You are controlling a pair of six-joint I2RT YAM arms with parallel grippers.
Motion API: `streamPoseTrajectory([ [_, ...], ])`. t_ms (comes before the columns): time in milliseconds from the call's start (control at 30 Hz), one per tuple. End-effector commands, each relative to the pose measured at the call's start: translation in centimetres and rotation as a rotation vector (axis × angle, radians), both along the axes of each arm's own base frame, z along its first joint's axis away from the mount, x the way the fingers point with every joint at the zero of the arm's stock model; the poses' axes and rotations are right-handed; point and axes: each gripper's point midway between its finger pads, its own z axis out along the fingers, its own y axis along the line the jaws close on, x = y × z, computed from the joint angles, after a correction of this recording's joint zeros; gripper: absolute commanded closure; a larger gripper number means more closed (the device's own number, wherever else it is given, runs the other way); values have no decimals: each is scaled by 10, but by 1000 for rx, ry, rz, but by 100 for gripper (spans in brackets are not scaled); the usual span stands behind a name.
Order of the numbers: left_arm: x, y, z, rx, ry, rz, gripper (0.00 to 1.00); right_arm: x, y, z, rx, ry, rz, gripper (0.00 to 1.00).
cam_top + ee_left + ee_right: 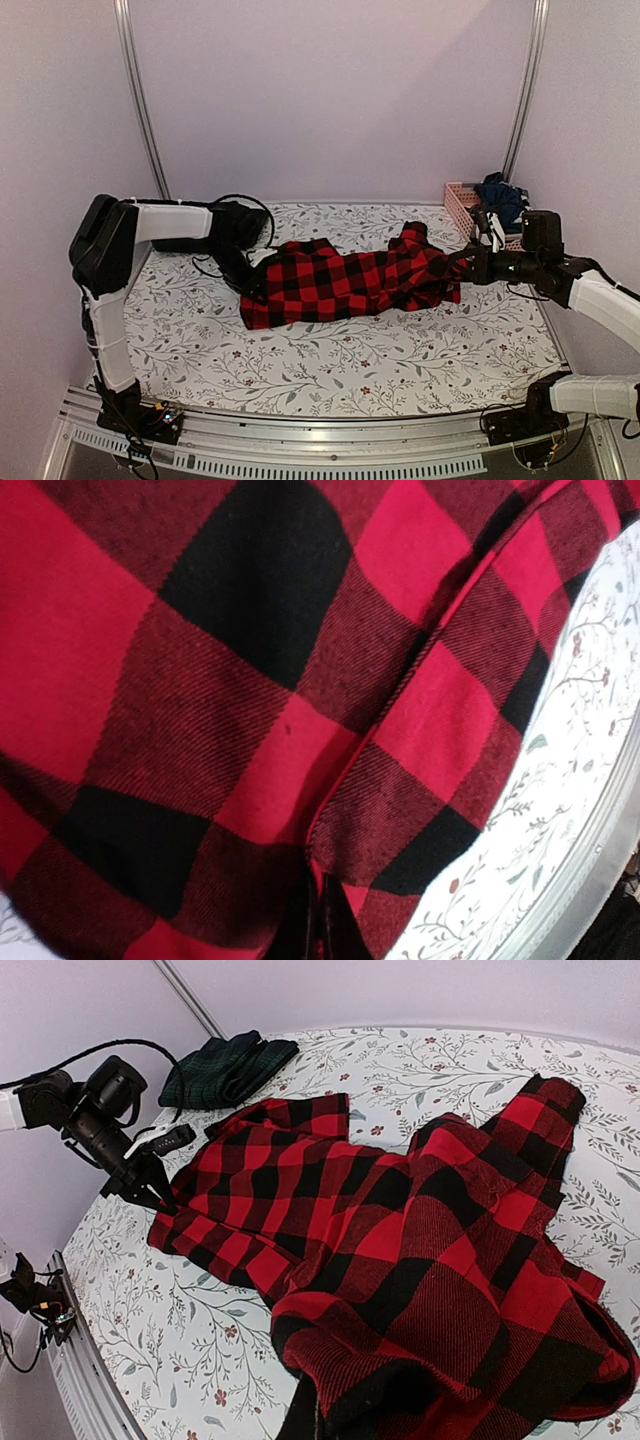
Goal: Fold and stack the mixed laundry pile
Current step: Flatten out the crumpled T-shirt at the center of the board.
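The red-and-black checked flannel shirt (340, 285) lies stretched across the middle of the table, its right end bunched and lifted. My left gripper (250, 290) is shut on the shirt's left edge; in the left wrist view the cloth (250, 730) fills the frame and runs between the dark fingertips (322, 925). My right gripper (465, 265) is shut on the shirt's right end, where folds of cloth (430, 1290) drape over the fingers (315, 1415). A dark green tartan piece (225, 1070) lies folded at the far left corner, behind the left gripper (150, 1185).
A pink slatted basket (458, 203) at the back right holds dark navy clothes (500, 198). The white leaf-patterned cloth (350, 350) covers the table. A metal rail (330, 450) runs along the near edge, and frame posts stand at both back corners.
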Motion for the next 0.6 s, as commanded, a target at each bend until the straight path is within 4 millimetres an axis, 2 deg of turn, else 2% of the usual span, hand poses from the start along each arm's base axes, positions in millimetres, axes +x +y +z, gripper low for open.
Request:
streamPoseTrajectory([
  [0,33,9,68,-66,-198,70,100,7,-4,20,-9,-57,-24,100],
  [67,52,21,103,-88,-319,129,100,14,-7,35,-20,-99,-46,100],
  [133,72,32,153,-131,-482,202,100,27,-11,63,-34,-172,-81,100],
  [200,88,42,200,-148,-651,259,100,41,-14,94,-51,-243,-109,100],
  [300,101,57,272,-172,-889,347,100,59,-17,155,-61,-366,-141,100],
  [367,101,66,321,-208,-1031,398,100,71,-17,190,-62,-430,-157,100],
  [433,93,75,369,-262,-1161,446,100,73,-17,229,-51,-510,-163,100],
  [567,58,90,453,-390,-1360,494,100,60,-13,293,-32,-643,-123,100],
])
